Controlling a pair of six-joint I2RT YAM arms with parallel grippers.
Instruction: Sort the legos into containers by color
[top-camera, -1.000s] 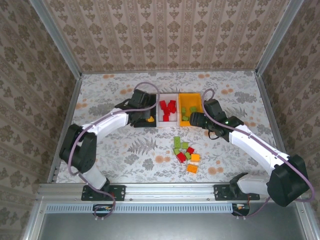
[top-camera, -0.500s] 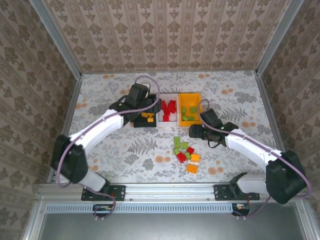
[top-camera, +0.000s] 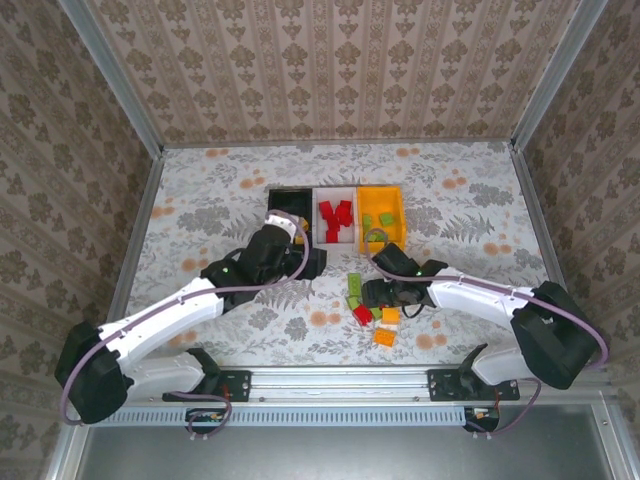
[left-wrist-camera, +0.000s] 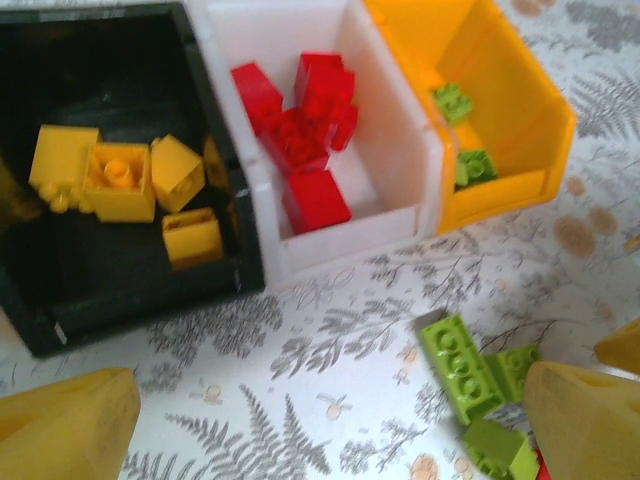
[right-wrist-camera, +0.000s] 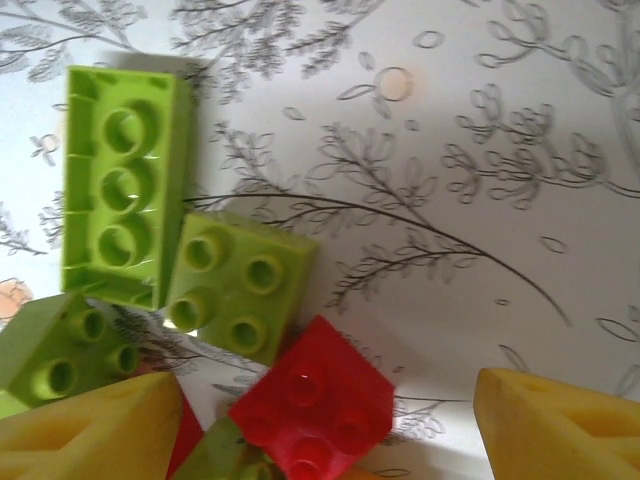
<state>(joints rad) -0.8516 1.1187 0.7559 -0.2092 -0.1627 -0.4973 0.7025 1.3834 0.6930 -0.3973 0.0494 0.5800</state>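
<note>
The containers stand in a row: black bin (top-camera: 285, 193) (left-wrist-camera: 120, 265) with yellow legos (left-wrist-camera: 118, 180), white bin (top-camera: 336, 191) (left-wrist-camera: 385, 170) with red legos (left-wrist-camera: 305, 130), orange bin (top-camera: 381, 190) (left-wrist-camera: 510, 100) with green legos (left-wrist-camera: 455, 100). A loose pile (top-camera: 370, 310) of green, red and orange legos lies nearer the arms. My left gripper (top-camera: 312, 262) (left-wrist-camera: 325, 440) is open over bare table, just near of the black and white bins. My right gripper (top-camera: 372, 293) (right-wrist-camera: 325, 430) is open low over the pile, with a red brick (right-wrist-camera: 315, 400) between its fingers (right-wrist-camera: 560, 425) and green bricks (right-wrist-camera: 125, 185) beside it.
The table has a leaf and flower pattern and is walled on three sides with patterned panels. Two orange bricks (top-camera: 386, 327) lie at the pile's near right. A long green brick (left-wrist-camera: 460, 365) lies close to my left gripper's right finger (left-wrist-camera: 585, 420).
The left gripper has opened and drawn back from over the black bin toward the near side. The right arm has swung from the orange bin down over the loose pile.
</note>
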